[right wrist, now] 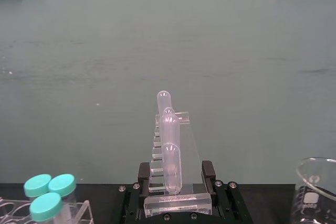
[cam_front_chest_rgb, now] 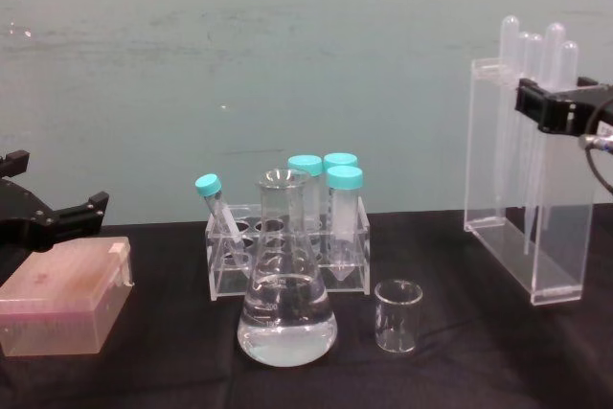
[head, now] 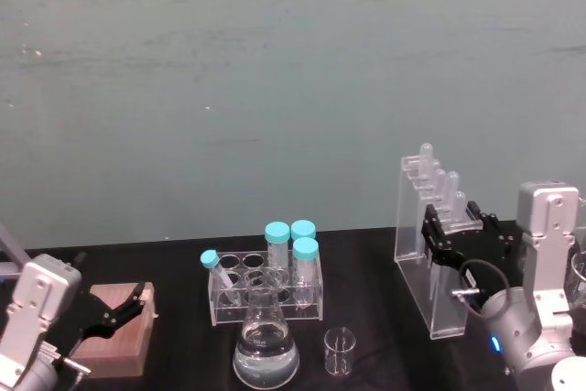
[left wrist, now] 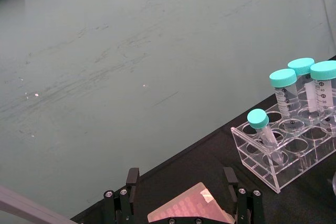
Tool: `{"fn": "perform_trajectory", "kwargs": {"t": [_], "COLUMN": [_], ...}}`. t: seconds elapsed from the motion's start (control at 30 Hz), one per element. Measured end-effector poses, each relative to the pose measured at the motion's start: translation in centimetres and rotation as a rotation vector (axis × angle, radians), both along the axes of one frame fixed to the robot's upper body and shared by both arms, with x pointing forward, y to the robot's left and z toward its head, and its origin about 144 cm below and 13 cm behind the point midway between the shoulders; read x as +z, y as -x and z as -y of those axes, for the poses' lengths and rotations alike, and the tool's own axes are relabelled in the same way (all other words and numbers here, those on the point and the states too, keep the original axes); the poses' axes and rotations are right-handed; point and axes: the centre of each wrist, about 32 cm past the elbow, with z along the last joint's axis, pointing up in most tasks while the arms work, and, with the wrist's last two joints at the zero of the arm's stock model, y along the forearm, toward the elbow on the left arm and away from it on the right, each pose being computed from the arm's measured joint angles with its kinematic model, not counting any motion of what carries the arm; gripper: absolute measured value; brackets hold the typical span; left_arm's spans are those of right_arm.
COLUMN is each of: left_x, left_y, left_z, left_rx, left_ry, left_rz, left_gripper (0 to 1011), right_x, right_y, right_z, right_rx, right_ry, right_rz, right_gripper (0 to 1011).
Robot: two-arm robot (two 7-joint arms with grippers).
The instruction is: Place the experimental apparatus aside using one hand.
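Nearest me on the black counter point(head: 375, 254), about the middle, stands the conical flask point(head: 265, 352) with clear liquid in its base, and just to its right, not touching, the small beaker point(head: 339, 352), empty. Off at the near left the left claw point(head: 128, 304) hangs idle over a pink box point(head: 114, 329), its fingers spread wide. Behind the flask sits a clear tube rack point(head: 261, 286) carrying blue-capped tubes, one of them leaning. Further back and well to the right is the tall acrylic stand point(head: 417, 244), upright, its pipettes point(head: 438, 176) poking out of the top. The right claw point(head: 449, 226) has its two black fingers pressed against either side of the stand's upper edge, so it is clamped on it; I cannot tell whether the foot of the stand has left the counter. A large beaker point(right wrist: 317, 187) stands close by at the far right, and the green wall point(head: 275, 89) is behind everything. To my eye the grasp is made and the carry comes next: lift straight, keep the stand level so the pipettes stay in, and set it down clear of that beaker.
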Motion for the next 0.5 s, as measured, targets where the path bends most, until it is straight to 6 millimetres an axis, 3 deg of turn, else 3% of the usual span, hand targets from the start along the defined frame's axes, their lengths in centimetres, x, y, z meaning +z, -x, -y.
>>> {"fn": "perform_trajectory", "kwargs": {"t": [0.5], "left_x": [0.0], "left_y": [0.0], "left_z": [0.0], "left_rx": [0.0], "left_ry": [0.0], "left_rz": [0.0], "left_gripper": [1000], "right_x": [0.2], "right_y": [-0.4], "right_z": [1.8], "right_rx": [-0.047], "right_ry": [-0.007], "right_rz": [-0.002], "right_gripper": [605]}}
